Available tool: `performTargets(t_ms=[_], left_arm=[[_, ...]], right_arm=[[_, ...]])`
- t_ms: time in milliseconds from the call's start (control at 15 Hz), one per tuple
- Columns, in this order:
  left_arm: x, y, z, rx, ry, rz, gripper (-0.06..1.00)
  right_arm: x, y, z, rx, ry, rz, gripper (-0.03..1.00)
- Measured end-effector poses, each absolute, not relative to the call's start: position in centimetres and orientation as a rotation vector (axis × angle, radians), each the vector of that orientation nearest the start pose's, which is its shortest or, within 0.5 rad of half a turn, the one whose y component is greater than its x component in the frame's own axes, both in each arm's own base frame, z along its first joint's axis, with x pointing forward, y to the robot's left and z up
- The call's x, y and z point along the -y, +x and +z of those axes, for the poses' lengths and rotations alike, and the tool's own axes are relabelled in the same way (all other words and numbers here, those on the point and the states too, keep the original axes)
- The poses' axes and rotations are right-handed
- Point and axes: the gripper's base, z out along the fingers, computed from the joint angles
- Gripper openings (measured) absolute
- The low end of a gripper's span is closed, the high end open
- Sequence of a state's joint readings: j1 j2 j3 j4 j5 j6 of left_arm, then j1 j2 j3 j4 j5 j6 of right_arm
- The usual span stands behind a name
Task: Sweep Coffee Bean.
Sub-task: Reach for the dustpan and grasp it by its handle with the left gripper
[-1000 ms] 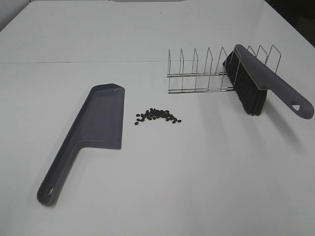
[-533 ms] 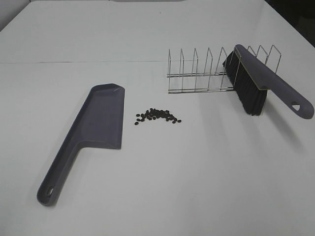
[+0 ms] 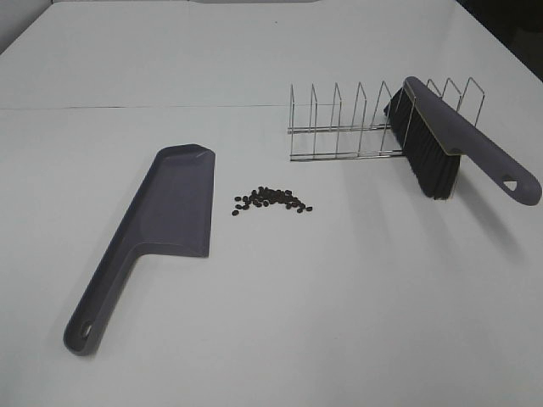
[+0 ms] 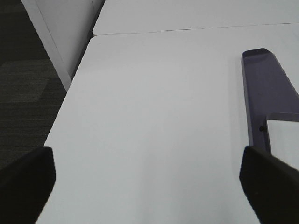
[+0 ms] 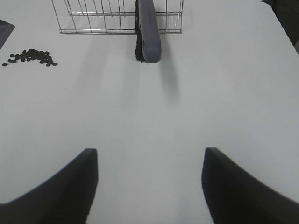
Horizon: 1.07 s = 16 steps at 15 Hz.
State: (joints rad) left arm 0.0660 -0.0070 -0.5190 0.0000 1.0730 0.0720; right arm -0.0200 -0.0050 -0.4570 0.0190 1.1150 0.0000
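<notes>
Across a white tabletop (image 3: 339, 322) seen from a high camera, sweeping tools and a spill of beans are laid out; neither robot arm shows in this view.

Toward the far right stands a wire rack (image 3: 339, 131) of upright metal loops in a row; a grey-purple hand brush (image 3: 462, 144) leans in its right end, black bristles pointing down to the table, and its handle, with a hanging hole, reaches out to the near right.

On the left a grey-purple dustpan (image 3: 174, 208) lies flat, blade toward the far side, long handle running to the near left corner.

From the left wrist camera, the left gripper (image 4: 149, 186) hangs over bare table with its jaws spread wide and nothing between them; the dustpan lies off to its right.

From the right wrist camera, the right gripper (image 5: 149, 186) also has its jaws apart with nothing between them; the brush handle lies farther out.

Smallest of all, the coffee beans (image 3: 272, 201) sit in a loose dark cluster on the table, just right of the dustpan's blade without touching it, nearer than the rack.
</notes>
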Motion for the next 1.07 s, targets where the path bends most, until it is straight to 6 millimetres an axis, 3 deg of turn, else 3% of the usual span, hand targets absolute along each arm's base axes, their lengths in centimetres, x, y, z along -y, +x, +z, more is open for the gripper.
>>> performTargets(t_ms=[1067], left_arm=[[0.12, -0.87, 28.15, -2.031, -0.009, 0.068, 0.99]], right_arm=[[-0.16, -0.34, 26.1, -2.136, 0.02, 0.011, 0.56]])
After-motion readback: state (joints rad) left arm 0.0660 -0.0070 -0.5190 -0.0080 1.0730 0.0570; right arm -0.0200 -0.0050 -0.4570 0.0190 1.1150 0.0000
